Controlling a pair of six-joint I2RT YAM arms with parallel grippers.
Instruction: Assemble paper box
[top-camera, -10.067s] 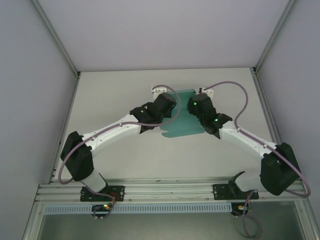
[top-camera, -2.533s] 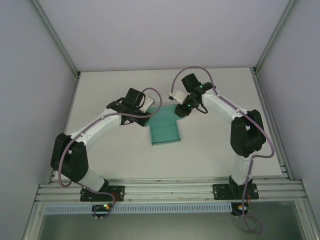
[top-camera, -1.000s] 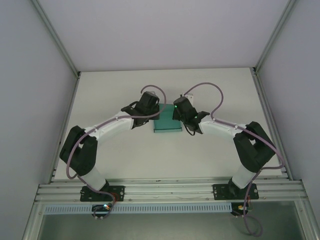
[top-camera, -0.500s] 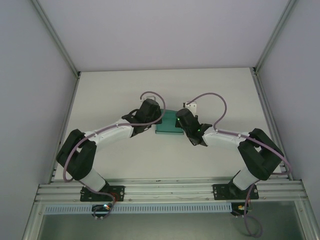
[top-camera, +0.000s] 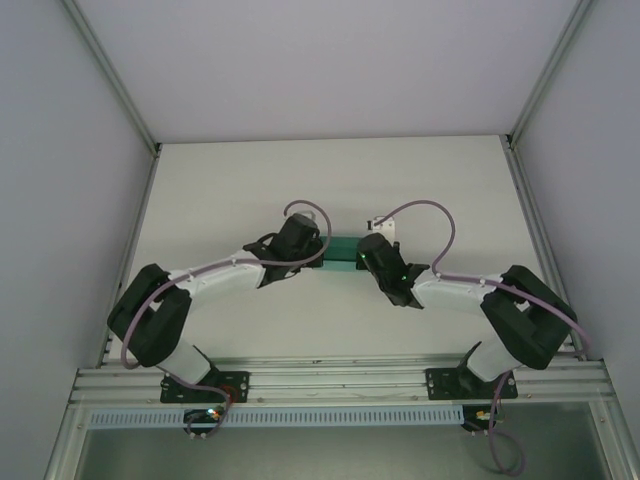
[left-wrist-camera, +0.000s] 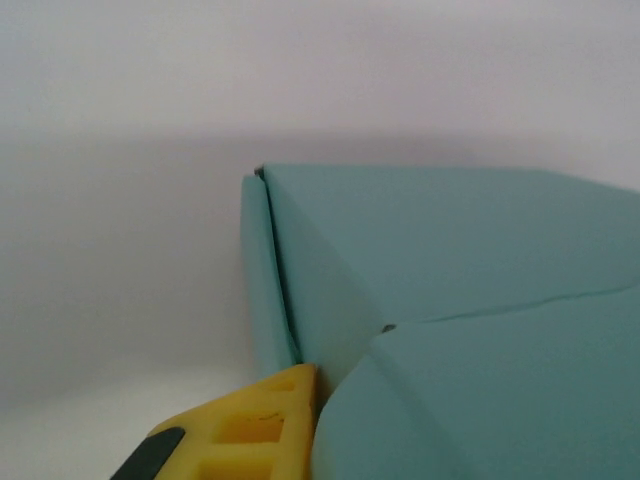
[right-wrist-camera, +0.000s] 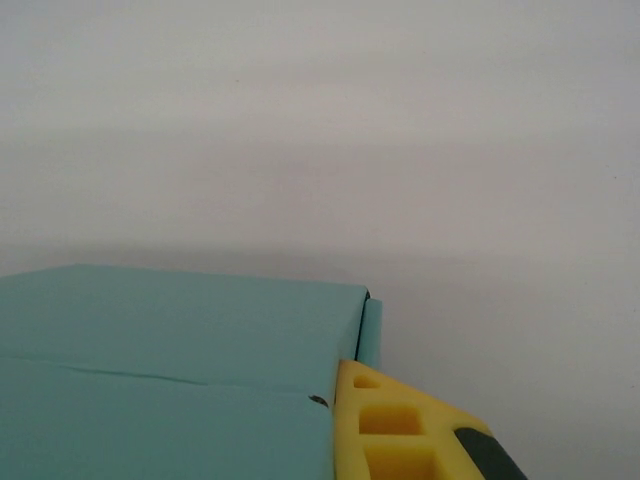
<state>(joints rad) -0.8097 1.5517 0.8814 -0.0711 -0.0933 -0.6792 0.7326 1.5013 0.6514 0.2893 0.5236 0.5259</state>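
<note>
As both arms leaned in from opposite sides, the white table (top-camera: 200, 180) spread wide beneath and around the fingers. The left arm (top-camera: 215, 275) came in from the left and the right arm (top-camera: 460, 295) from the right, their wrists meeting near the middle of the table, each with a purple cable (top-camera: 420, 215) looping up behind its wrist. Between the two sets of fingers lay the paper box (top-camera: 341, 251), teal-green card folded into a low rectangular shape, held up off the table, with a seam running across its top panel. The left gripper (top-camera: 316, 252) sat at the box's left end and the right gripper (top-camera: 364, 256) at its right end, both right against it. Seen from the left wrist, one left yellow finger (left-wrist-camera: 250, 425) was pressed against a corner of the box (left-wrist-camera: 450, 260), its tip at the foot of a narrow slit where an end flap met the side; the box rose above and to the right of that finger. Whether the left jaws were parted or closed could not be told. Seen from the right wrist, one right yellow finger (right-wrist-camera: 385, 430) lay against the end of the box (right-wrist-camera: 180, 330), the top panel stretching away to the left of it and a thin flap edge standing just beyond its tip. The right jaws were closed tight; whether any card was pinched between them could not be told.
</note>
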